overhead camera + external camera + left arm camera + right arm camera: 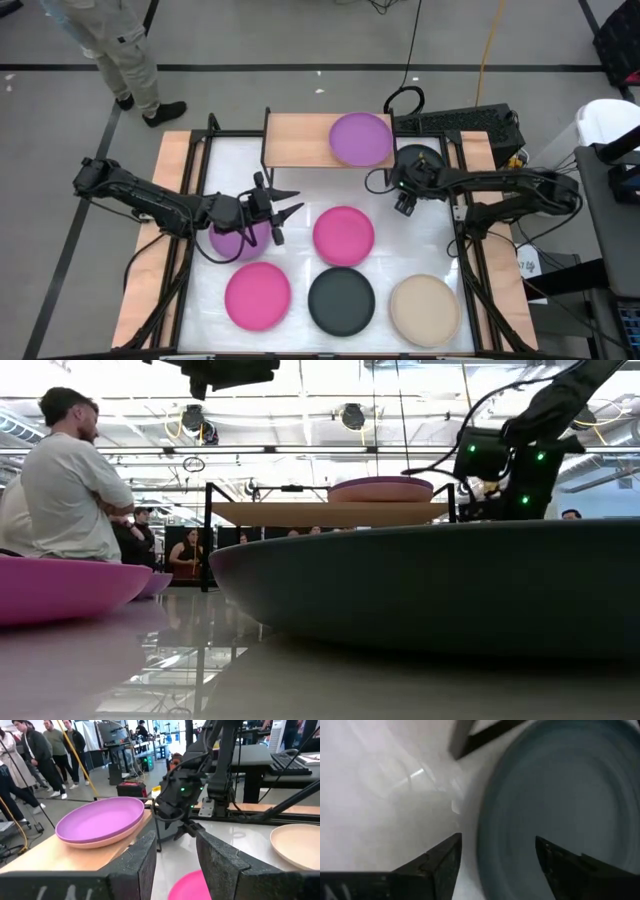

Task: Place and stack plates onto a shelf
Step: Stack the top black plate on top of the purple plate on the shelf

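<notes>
The shelf (300, 140) stands at the table's far side and carries a purple plate (361, 138) stacked on a salmon plate (107, 839). My left gripper (290, 202) is open and hovers by a second purple plate (232, 241) lying flat on the table, pointing toward a hot pink plate (343, 235). My right gripper (495, 860) is open and points down at a black plate (560, 795) beside the shelf's right end. One finger is over the plate and one outside its rim (482, 830). No touch shows.
Another hot pink plate (258, 295), a black plate (341, 300) and a beige plate (425, 308) lie in a row along the near edge. Wooden side strips (150, 260) flank the white table top. A person (120, 50) stands beyond the far left corner.
</notes>
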You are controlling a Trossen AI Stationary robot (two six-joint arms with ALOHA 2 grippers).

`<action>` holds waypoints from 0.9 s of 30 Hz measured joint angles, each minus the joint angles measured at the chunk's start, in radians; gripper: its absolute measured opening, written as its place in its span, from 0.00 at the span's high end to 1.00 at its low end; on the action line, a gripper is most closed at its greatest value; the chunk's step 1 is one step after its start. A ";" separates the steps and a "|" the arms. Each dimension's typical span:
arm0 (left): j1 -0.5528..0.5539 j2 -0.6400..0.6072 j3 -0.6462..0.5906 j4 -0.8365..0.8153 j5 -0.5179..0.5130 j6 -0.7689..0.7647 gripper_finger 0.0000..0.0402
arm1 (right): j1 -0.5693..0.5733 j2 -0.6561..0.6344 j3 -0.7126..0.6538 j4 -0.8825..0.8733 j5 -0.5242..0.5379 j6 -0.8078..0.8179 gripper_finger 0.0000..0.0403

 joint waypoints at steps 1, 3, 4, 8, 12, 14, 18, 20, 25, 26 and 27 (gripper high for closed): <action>0.000 0.000 0.000 -0.008 0.000 -0.007 0.64 | -0.010 0.010 0.000 -0.001 0.000 -0.001 0.44; 0.000 0.000 0.000 -0.013 0.000 -0.011 0.64 | -0.031 0.030 0.000 -0.001 0.000 -0.008 0.46; 0.000 0.000 0.000 -0.012 0.000 -0.012 0.64 | -0.040 0.038 0.000 -0.001 0.000 -0.014 0.47; 0.000 0.000 0.000 -0.012 0.000 -0.012 0.64 | -0.059 0.056 0.001 0.000 -0.007 -0.019 0.55; 0.000 0.000 0.000 -0.009 0.000 -0.008 0.64 | -0.060 0.052 0.001 -0.009 -0.011 -0.019 0.67; 0.000 0.000 0.000 -0.009 0.000 -0.008 0.64 | -0.060 0.048 0.000 -0.026 -0.010 -0.019 0.74; 0.000 0.000 0.000 -0.009 0.000 -0.008 0.64 | -0.061 0.039 -0.001 -0.052 -0.006 0.001 0.90; 0.000 0.000 0.000 -0.009 0.000 -0.008 0.64 | -0.060 0.028 -0.001 -0.049 0.003 0.008 0.96; 0.000 0.000 0.000 -0.009 0.000 -0.008 0.64 | -0.060 -0.035 0.000 -0.049 0.004 0.063 0.97; 0.000 0.000 0.000 -0.009 0.000 -0.008 0.64 | -0.060 -0.058 0.000 -0.048 0.010 0.069 0.98; 0.000 0.000 0.000 -0.009 0.000 -0.008 0.64 | -0.059 -0.083 0.000 -0.045 0.025 0.075 0.98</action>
